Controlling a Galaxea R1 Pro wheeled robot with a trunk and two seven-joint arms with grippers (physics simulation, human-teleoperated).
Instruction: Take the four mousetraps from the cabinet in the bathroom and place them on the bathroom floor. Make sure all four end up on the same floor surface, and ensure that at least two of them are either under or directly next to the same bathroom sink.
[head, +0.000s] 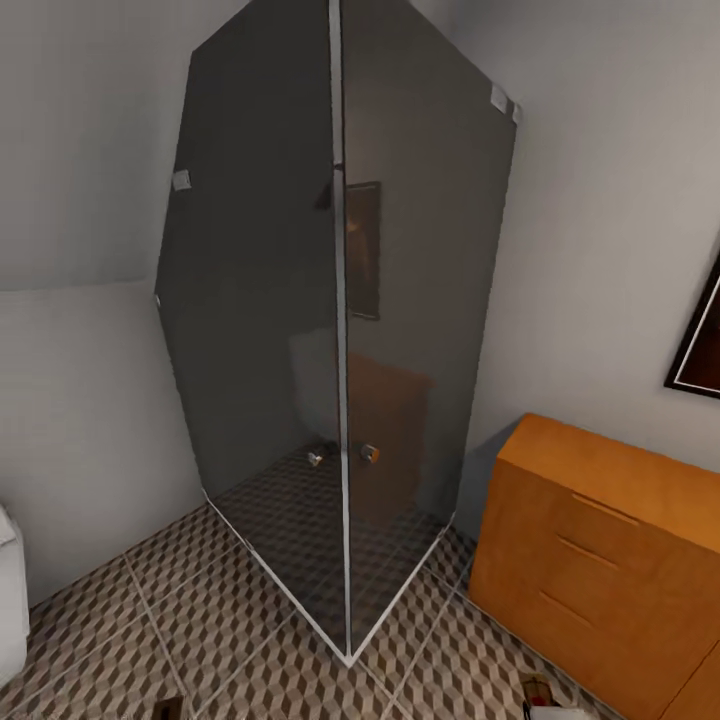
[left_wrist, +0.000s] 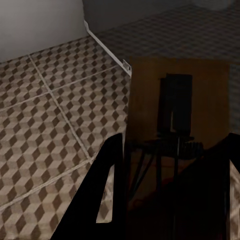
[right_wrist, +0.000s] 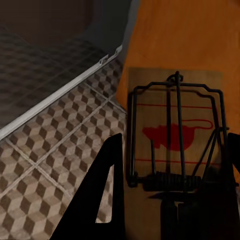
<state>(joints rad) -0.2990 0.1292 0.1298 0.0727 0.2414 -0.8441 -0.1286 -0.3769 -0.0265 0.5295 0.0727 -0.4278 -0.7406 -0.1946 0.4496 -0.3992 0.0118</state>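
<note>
Held upright between the dark fingers of the right gripper (right_wrist: 170, 200): a mousetrap (right_wrist: 172, 145), pale wooden board facing the wrist camera, black wire bar and coil spring across it, a red mouse shape printed at its middle. Clamped on both edges, jaws narrow around the board. Behind it, the orange-brown cabinet (right_wrist: 185, 35), and beside that the cube-patterned bathroom floor (right_wrist: 55, 165) with pale grout lines.

Gripped likewise in the left gripper (left_wrist: 170, 200): a second mousetrap (left_wrist: 177, 110), board in deep shadow, wire parts and a dark rectangular piece showing on its face. Jaws closed in on its sides. Around it, the same cube tiles, a pale wall and the chrome base rail of the shower.

From the head camera, just the tip of a trap (head: 535, 690) at the lower edge, near the foot of the cabinet (head: 600, 560), which stands against the wall with three drawer fronts showing. To its left, a tall smoked-glass shower enclosure (head: 340, 350) with chrome frame and two small round knobs, set in the corner on the bathroom floor (head: 200, 620). On the wall to the right, the corner of a dark framed picture (head: 700, 340). At far left, the edge of a white fixture (head: 10, 600).
</note>
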